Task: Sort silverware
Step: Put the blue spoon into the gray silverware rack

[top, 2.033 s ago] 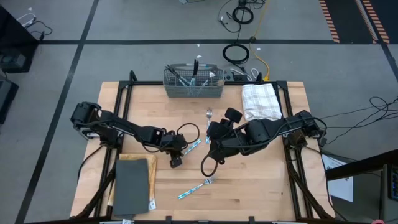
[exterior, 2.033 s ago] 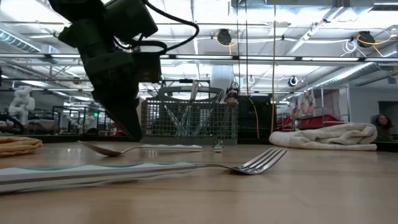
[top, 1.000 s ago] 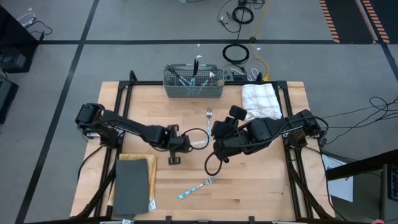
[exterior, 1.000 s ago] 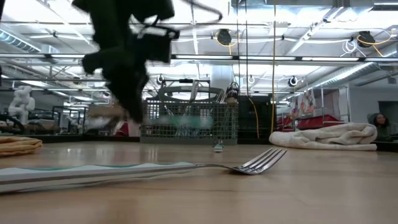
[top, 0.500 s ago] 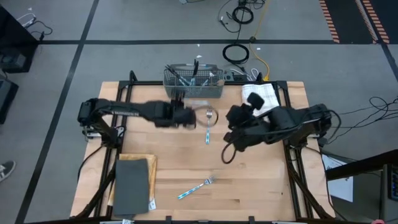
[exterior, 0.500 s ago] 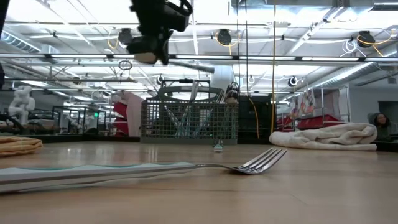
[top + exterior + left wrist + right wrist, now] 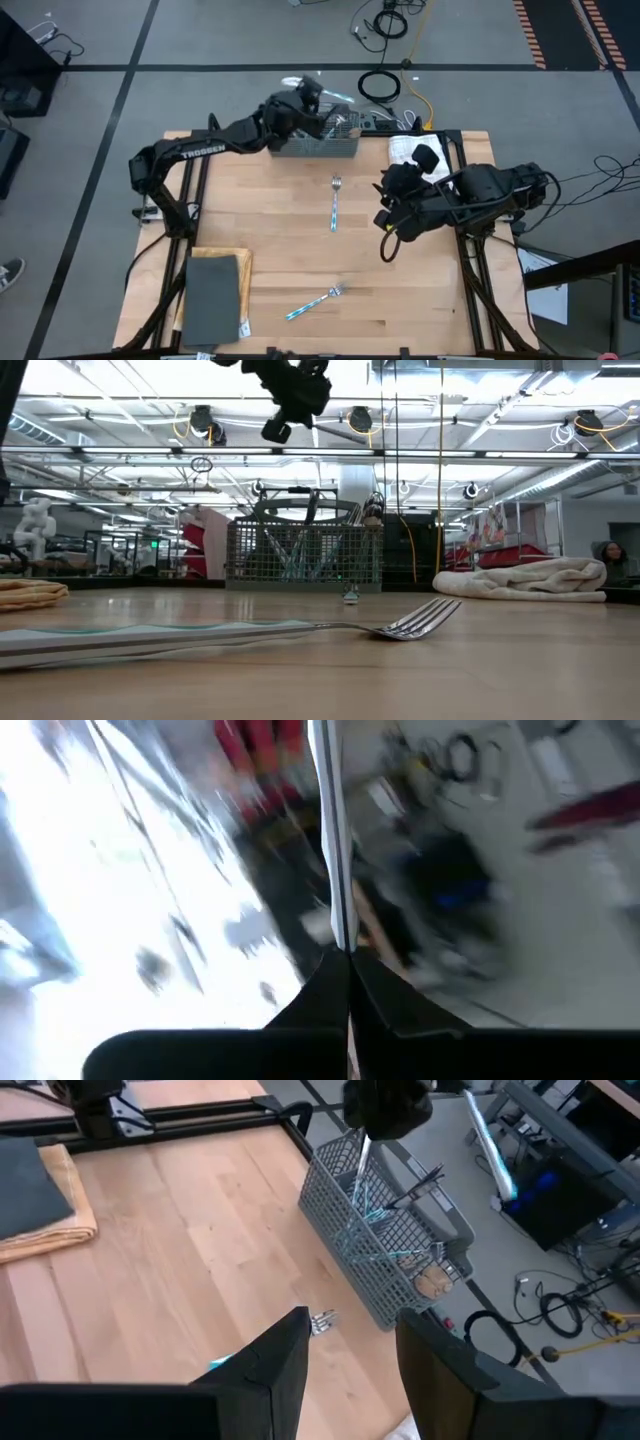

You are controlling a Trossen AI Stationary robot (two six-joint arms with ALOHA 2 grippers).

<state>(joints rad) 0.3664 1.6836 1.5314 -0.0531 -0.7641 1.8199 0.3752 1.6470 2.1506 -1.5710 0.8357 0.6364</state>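
My left gripper [image 7: 305, 97] is high above the far rim of the grey mesh basket [image 7: 312, 137] and is shut on a spoon with a blue-and-white handle [image 7: 490, 1142]. The basket stands at the table's far edge with several pieces upright in it. One fork [image 7: 334, 202] lies flat mid-table. Another fork [image 7: 315, 302] lies near the front edge and fills the low view [image 7: 420, 620]. My right gripper [image 7: 383, 206] is open and empty above the table, right of the middle fork; its fingers show in the right wrist view [image 7: 350, 1325]. My left gripper pinches the spoon between its two shut fingers [image 7: 345, 970]. The spoon shows edge-on [image 7: 330, 850] and runs straight out ahead of the fingertips. In the right wrist view the handle juts sideways from the gripper, clear of the basket. Which part the fingers hold is hidden.
A white folded towel [image 7: 420, 160] lies at the far right corner. A dark grey pad [image 7: 210, 300] on a tan cloth lies at the near left corner. Cables [image 7: 380, 85] lie on the floor beyond the far edge. Bare wood spreads between the two forks.
My left gripper has risen from mid-table and swung toward the far edge, carrying the spoon, and now stands over the basket. My right gripper has drawn back toward the table's right edge, leaving the middle fork uncovered. Both forks lie still.
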